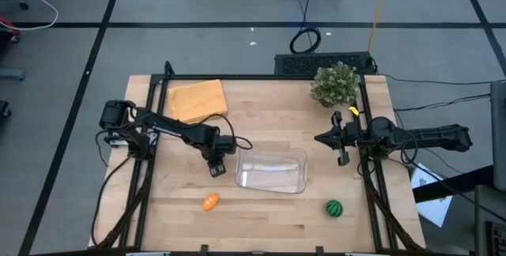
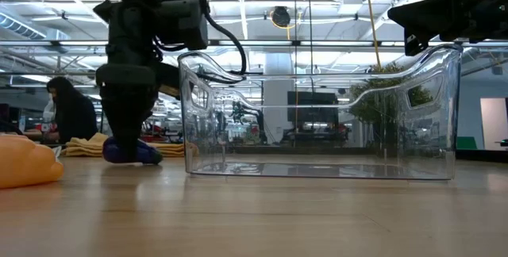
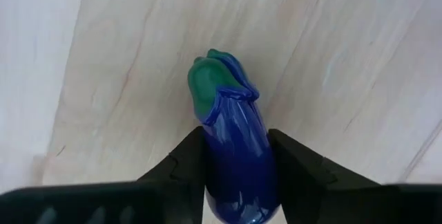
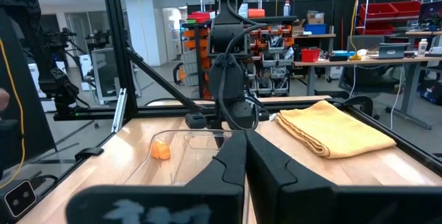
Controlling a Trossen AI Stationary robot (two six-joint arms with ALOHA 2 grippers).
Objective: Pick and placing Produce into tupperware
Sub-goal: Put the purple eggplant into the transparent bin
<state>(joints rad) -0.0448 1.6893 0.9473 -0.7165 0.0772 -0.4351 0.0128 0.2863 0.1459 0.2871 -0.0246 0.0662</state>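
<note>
Left hand [image 3: 238, 175]: we see it grasping the eggplant [image 3: 235, 148] on the table [image 1: 269, 216].
Right hand [image 4: 243, 156]: we note it clenched, empty.

two black jointed arms, matte and angular, with black cables looping along the links. left gripper [image 3: 238, 172]: wedge-shaped black fingers [image 3: 181, 169]. right gripper [image 4: 246, 156]: tapered black fingers; a yellow tag sits near the right wrist.

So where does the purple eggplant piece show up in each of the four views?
High view: hidden under the left gripper, left of the tupperware.
Low view: purple eggplant on the table, left of the tupperware.
Left wrist view: centre, between the fingers.
Right wrist view: not visible.
Shared landmark: the tupperware.
</note>
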